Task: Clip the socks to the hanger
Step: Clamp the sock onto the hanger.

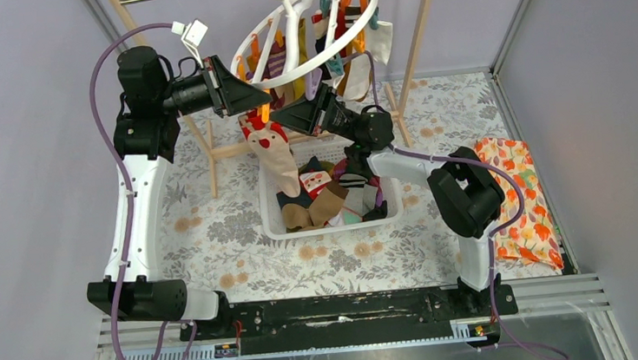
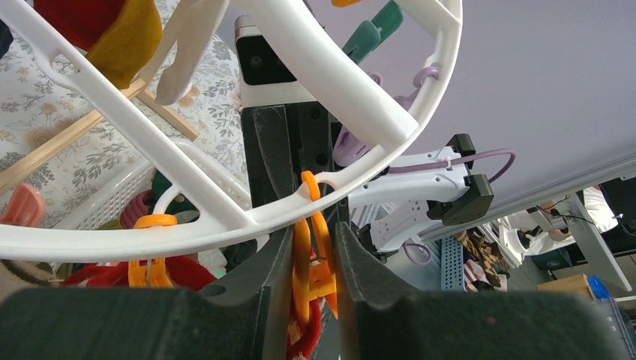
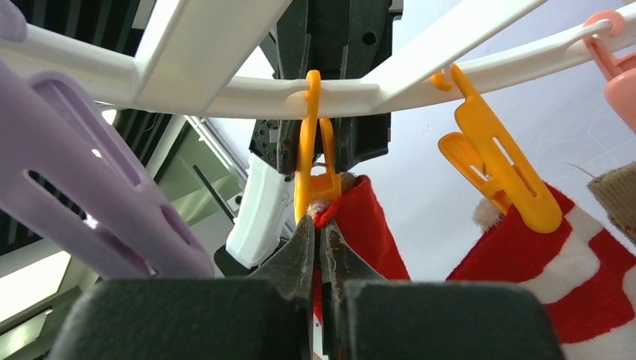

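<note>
The white ring hanger [image 1: 311,24] hangs at the top centre with several socks on its clips. My left gripper [image 1: 258,98] is shut on an orange clip [image 2: 313,262] under the ring [image 2: 225,217], one finger on each side of it. My right gripper [image 1: 282,118] faces it from the right and is shut on the cuff of a cream reindeer sock [image 1: 274,153], held up at that clip's mouth [image 3: 311,180]. The sock's red cuff [image 3: 360,217] shows just above the right fingertips [image 3: 304,247]. More socks [image 1: 330,192] lie in the basket.
A white slotted basket [image 1: 268,211] stands under the grippers. The wooden rack [image 1: 412,41] carries the hanger. An orange floral cloth [image 1: 522,197] lies at the right. A second orange clip [image 3: 495,165] holds a red and white sock [image 3: 585,277]; a purple clip [image 3: 97,202] hangs left.
</note>
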Available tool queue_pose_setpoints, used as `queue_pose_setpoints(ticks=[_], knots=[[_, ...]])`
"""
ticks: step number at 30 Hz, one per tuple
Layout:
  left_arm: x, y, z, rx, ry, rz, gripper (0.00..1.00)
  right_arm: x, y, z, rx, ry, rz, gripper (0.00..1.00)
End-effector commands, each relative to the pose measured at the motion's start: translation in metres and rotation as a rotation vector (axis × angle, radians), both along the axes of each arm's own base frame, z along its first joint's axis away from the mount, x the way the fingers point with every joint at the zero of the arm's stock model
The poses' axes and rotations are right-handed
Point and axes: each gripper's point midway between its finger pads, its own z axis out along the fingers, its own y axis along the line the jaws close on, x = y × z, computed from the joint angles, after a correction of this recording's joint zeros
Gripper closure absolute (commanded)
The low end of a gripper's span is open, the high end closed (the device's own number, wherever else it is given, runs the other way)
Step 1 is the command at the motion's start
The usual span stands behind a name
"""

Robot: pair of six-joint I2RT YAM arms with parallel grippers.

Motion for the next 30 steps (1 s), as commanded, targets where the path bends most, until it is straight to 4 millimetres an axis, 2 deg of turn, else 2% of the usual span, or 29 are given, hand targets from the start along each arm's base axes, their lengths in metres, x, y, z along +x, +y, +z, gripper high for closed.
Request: queue_pose_setpoints(ticks=[1, 11, 23, 25, 30], knots=[[-0.023, -0.003, 0.018, -0.012, -0.093, -0.072, 1.0, -0.023, -0.027, 0.049, 0.182, -0.143, -0.073, 1.0], [-0.025, -0.003, 0.02, -0.012, -0.099, -0.075, 1.0, -0.018, -0.039, 0.052, 0.209, -0.119, -0.158, 1.0], [-0.024, -0.003, 0.019, -0.015, -0.096, -0.075, 0.99, -0.022, -0.029, 0.052, 0.21, -0.12, -0.115, 1.0], [-0.024, -0.003, 0.017, -0.014, -0.095, -0.072, 0.92, -0.023, -0.028, 0.053, 0.216, -0.117, -0.114, 1.0], [-0.022, -0.002, 0.015, -0.008, -0.103, -0.052, 0.49, -0.023, -0.026, 0.056, 0.23, -0.109, -0.111, 1.0]])
